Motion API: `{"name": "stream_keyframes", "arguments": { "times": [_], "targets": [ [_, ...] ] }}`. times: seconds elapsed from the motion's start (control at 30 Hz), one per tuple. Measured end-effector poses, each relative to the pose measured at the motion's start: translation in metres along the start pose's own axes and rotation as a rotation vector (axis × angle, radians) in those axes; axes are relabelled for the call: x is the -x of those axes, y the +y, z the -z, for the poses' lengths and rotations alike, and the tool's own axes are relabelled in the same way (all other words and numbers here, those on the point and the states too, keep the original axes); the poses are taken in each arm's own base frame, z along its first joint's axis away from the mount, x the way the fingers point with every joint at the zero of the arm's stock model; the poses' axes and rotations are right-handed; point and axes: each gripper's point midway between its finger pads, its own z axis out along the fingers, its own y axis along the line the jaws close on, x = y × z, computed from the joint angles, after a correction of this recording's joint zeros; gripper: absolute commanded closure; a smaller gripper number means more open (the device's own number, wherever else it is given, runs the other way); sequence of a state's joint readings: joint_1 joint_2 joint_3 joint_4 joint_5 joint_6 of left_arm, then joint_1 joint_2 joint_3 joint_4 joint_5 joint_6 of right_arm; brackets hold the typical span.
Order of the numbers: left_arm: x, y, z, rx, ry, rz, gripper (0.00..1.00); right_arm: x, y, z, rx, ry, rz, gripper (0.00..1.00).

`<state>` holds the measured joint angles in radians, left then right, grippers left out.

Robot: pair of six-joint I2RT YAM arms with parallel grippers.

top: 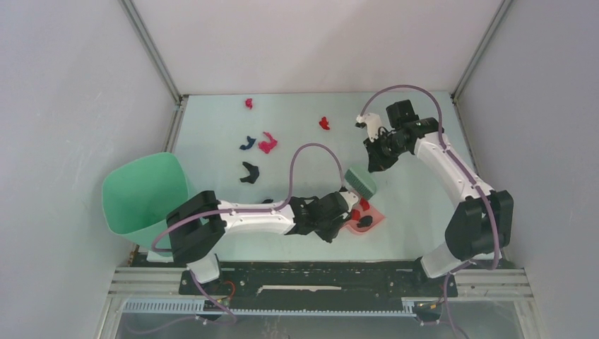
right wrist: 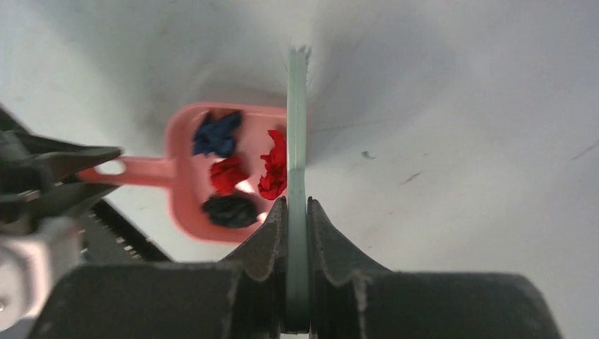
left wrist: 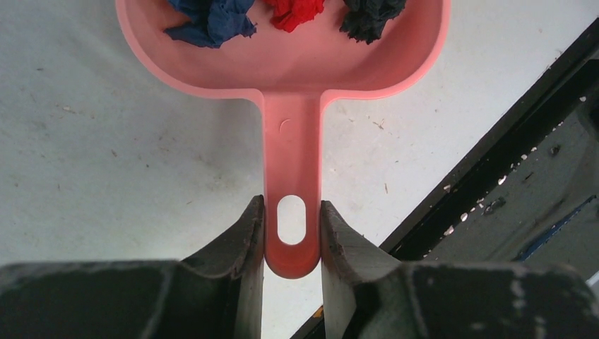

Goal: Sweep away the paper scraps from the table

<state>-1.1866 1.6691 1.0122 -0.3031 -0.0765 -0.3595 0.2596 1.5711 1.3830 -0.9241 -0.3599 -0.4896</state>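
My left gripper (top: 337,214) is shut on the handle of the pink dustpan (top: 378,218), which lies flat on the table (top: 417,205). In the left wrist view the fingers (left wrist: 248,233) clamp the handle's end (left wrist: 292,254). The pan (left wrist: 282,67) holds blue (left wrist: 212,18), red (left wrist: 295,10) and black (left wrist: 371,14) paper scraps. My right gripper (top: 376,157) is shut on the green brush (top: 361,181), whose head stands at the pan's far side. In the right wrist view the brush (right wrist: 297,134) is edge-on beside the pan (right wrist: 180,159). Loose scraps lie further back: red (top: 248,103), red (top: 324,123), dark blue (top: 247,143), magenta (top: 268,144), black (top: 248,171).
A darker green round bin (top: 145,192) sits at the table's left edge, beside the left arm's base. Grey walls enclose the table on three sides. The black metal rail (left wrist: 494,155) of the near edge runs close to the dustpan handle.
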Motion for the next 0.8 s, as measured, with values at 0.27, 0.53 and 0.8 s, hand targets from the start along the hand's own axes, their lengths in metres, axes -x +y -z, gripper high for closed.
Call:
{"name": "stream_keyframes", "arguments": {
  "times": [0.27, 0.53, 0.8],
  "targets": [
    [0.002, -0.001, -0.006, 0.005, 0.007, 0.006, 1.0, -0.009, 0.036, 0.029, 0.08, -0.034, -0.078, 1.0],
    [0.004, 0.004, -0.004, 0.025, -0.022, 0.009, 1.0, 0.0, 0.006, 0.076, -0.067, -0.187, -0.124, 1.0],
    [0.012, 0.011, 0.025, 0.062, -0.059, 0.031, 1.0, -0.023, -0.057, 0.119, -0.221, -0.317, -0.33, 1.0]
  ]
}}
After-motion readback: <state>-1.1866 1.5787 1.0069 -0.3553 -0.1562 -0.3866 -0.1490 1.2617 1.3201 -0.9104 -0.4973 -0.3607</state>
